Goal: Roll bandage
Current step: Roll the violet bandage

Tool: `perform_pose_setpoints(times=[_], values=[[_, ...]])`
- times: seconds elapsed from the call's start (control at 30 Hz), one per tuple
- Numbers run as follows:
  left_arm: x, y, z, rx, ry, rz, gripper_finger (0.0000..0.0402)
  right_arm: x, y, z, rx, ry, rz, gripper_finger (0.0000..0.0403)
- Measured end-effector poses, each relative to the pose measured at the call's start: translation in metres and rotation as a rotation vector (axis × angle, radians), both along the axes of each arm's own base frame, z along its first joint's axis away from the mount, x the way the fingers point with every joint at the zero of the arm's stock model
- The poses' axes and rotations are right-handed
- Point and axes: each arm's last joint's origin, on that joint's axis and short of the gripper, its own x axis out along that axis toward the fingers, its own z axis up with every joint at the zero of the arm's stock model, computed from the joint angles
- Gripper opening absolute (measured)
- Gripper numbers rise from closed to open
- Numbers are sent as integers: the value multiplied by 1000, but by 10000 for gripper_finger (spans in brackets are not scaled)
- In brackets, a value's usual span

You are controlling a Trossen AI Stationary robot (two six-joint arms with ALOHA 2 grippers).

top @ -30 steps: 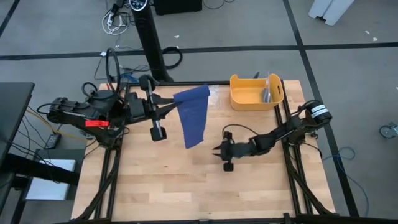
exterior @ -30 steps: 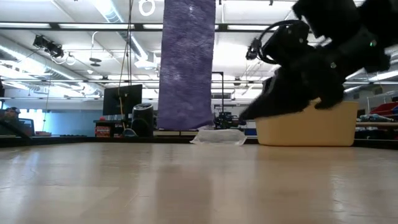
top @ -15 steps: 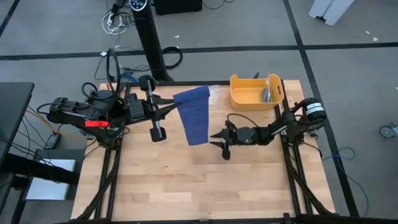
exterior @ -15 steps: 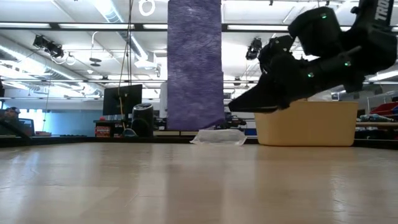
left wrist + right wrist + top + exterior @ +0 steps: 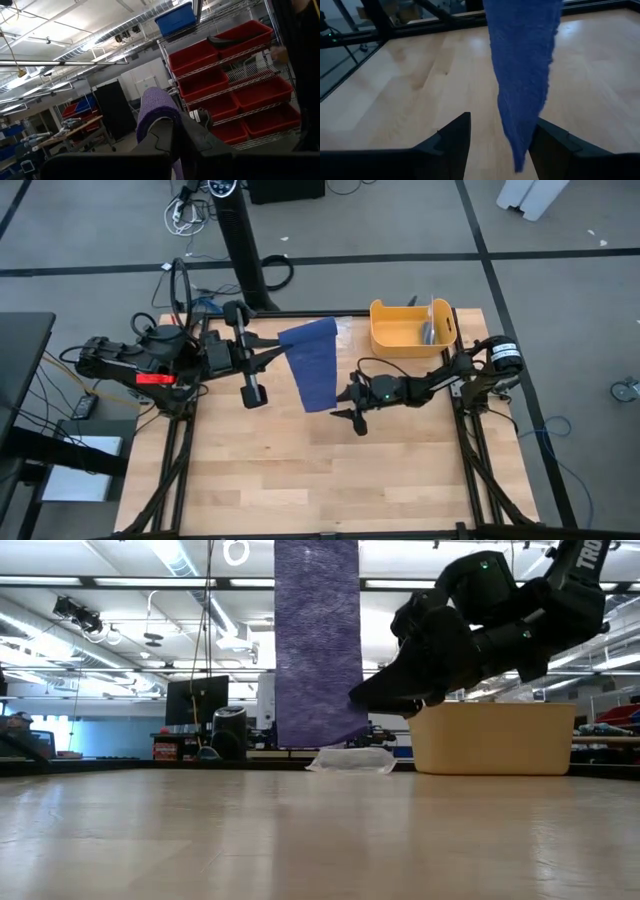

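While fuzzy blue bandage (image 5: pixel 311 366) hangs flat, right tool (image 5: pixel 345 399) gapes.

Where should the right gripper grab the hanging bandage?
Take the bandage at its free lower end, coming level from the right. It hangs limp from the left gripper, and the open right gripper already has that tip between its fingers.

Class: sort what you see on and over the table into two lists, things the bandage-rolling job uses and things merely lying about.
Job:
bandage, hanging
left tool, shut on the bandage's top
right tool, open at the bandage's lower end

Lying about:
yellow tub
clear wrapper
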Motion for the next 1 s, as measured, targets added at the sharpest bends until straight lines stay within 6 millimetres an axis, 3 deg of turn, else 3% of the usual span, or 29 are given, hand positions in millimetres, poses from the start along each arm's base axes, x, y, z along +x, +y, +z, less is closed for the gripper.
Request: perform_pose_setpoints(times=[0.33,0.63,0.77,0.93,1.0], values=[[0,0,1,21,-7,7,15,3,-2,-5,-23,-19,-31,178],[0,0,2,20,-13,8,15,33,4,-33,9,-32,26,170],[0,0,1,21,-11,8,15,36,9,-40,28,-57,35,129],[-2,1,0,47,18,25,15,35,19,-41,31,-59,29,26],[-4,2,-1,49,46,46,15,35,25,-39,28,-84,46,9]])
